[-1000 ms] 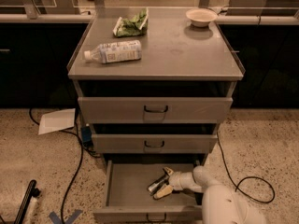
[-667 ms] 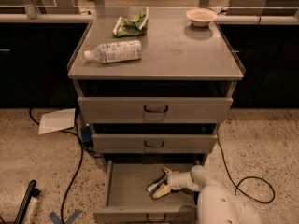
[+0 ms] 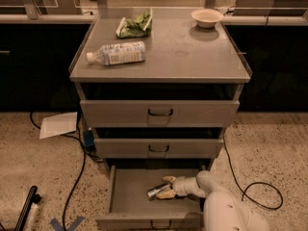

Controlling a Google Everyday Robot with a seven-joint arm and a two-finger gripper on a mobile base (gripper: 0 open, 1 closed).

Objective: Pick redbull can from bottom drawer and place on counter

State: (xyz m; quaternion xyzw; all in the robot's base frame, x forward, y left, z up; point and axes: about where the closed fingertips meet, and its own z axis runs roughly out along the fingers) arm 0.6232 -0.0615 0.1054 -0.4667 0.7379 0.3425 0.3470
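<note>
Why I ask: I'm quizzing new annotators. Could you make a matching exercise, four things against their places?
Things:
1 redbull can
2 plastic bottle
3 bowl
4 gripper

Places:
A back right of the counter
B lying in the open bottom drawer
C on its side, at the counter's left
D reaching into the drawer from the right, at the can

Pairs: 1-B; 2-C; 3-A; 4-D

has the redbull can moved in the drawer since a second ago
Yes: the redbull can has turned and shifted slightly left, straight behind the bottom drawer's front handle, with the gripper at its right end.
</note>
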